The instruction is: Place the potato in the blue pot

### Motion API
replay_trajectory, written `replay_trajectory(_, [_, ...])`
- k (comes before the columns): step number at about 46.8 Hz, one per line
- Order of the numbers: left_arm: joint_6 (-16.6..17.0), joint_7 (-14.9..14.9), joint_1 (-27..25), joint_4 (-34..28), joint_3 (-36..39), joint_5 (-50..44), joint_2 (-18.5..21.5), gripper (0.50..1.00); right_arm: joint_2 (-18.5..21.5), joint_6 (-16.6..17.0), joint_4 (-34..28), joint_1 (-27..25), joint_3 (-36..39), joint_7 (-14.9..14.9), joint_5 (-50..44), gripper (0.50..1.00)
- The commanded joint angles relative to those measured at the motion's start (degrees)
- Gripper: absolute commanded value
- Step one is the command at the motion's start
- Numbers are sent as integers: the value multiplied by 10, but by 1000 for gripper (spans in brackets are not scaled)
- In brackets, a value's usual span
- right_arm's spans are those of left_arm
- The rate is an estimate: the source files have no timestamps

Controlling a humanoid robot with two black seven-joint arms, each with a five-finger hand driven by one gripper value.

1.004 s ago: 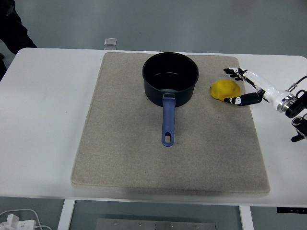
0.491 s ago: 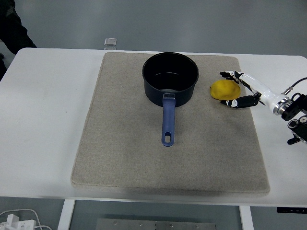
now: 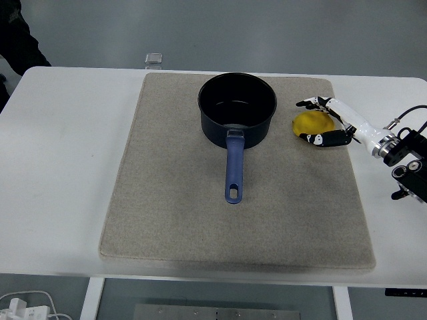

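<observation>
The yellow potato [image 3: 313,124] lies on the beige mat [image 3: 173,200], just right of the blue pot [image 3: 237,100]. The pot stands upright and empty at the mat's back middle, with its blue handle [image 3: 233,170] pointing toward me. My right hand [image 3: 305,121] reaches in from the right edge. Its fingers [image 3: 308,103] are spread behind the potato and its thumb [image 3: 312,139] is in front, so the hand brackets the potato without closing on it. The left arm is out of view.
The mat covers most of the white table [image 3: 67,167]. A small clear object [image 3: 153,59] sits at the table's far edge. A dark-clothed person [image 3: 17,33] shows at the top left. Cables [image 3: 27,308] hang below the table at the bottom left.
My right hand has moved left over the mat, and its fingers and thumb now reach around the potato. The potato and the pot have not moved.
</observation>
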Motion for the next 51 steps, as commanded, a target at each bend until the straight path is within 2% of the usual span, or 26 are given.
replay_trajectory(1, [0, 0, 0, 0, 0, 0, 0, 999, 1, 0, 0, 0, 0, 0, 0, 500])
replay_trajectory(51, [0, 0, 0, 0, 0, 0, 0, 999, 1, 1, 0, -2, -8, 2, 0, 500])
